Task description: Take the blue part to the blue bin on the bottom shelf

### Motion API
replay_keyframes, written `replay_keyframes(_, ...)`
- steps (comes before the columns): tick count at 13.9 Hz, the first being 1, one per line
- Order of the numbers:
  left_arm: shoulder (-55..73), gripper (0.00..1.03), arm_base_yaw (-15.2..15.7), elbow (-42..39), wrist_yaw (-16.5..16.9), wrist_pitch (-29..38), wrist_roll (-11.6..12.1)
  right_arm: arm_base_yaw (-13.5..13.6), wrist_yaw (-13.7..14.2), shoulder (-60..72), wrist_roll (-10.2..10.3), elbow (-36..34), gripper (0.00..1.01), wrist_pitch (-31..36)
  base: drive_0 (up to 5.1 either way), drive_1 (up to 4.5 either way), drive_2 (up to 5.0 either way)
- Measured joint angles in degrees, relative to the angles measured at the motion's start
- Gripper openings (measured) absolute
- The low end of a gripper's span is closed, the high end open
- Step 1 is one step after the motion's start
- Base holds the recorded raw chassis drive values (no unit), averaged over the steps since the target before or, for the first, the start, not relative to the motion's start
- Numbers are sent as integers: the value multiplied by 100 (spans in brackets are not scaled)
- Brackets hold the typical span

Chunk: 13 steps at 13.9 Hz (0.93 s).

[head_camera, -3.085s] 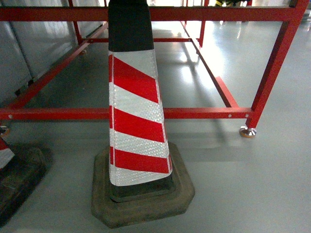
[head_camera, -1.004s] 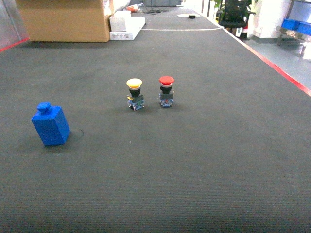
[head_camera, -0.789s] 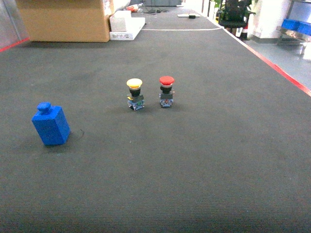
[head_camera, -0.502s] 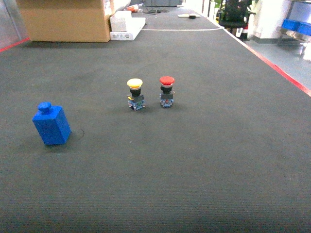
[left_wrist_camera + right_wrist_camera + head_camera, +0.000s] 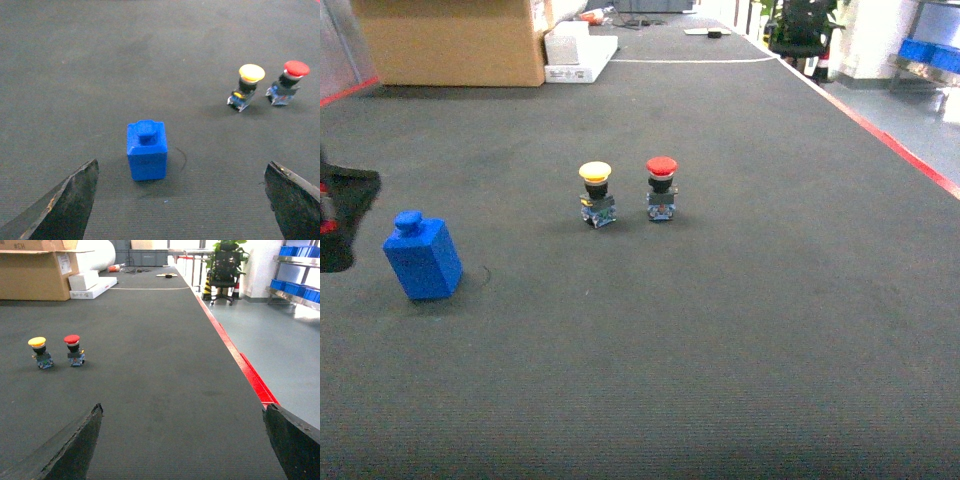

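Left gripper (image 5: 182, 200) spread wide, hovering over the blue part (image 5: 146, 157): matte boxy block, stud on top, upright on dark ribbed mat (image 5: 740, 330). Open mat all round. Right gripper (image 5: 182, 440) spread, empty.

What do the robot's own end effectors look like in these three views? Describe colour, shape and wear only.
The left end effector has dark, wedge-shaped fingers with pale scuffs along one edge. The right end effector has matching dark, tapering fingers. In the head view only a black shape with red marks shows at the left edge.
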Motion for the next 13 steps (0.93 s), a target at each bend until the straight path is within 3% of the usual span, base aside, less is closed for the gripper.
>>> replay_keyframes(3, 1727, 98, 151, 761, -184, 332, 13, 0, -2, 0, -2, 0, 98, 2, 0, 0, 0)
replay_keyframes(8, 3366, 98, 339, 1836, -308, 525, 61, 0, -2, 0, 0, 0, 98, 2, 0, 0, 0)
replay_keyframes(13, 4411, 98, 372, 2754, -221, 450, 109, 0, 0, 0, -2, 0, 98, 2, 0, 0, 0)
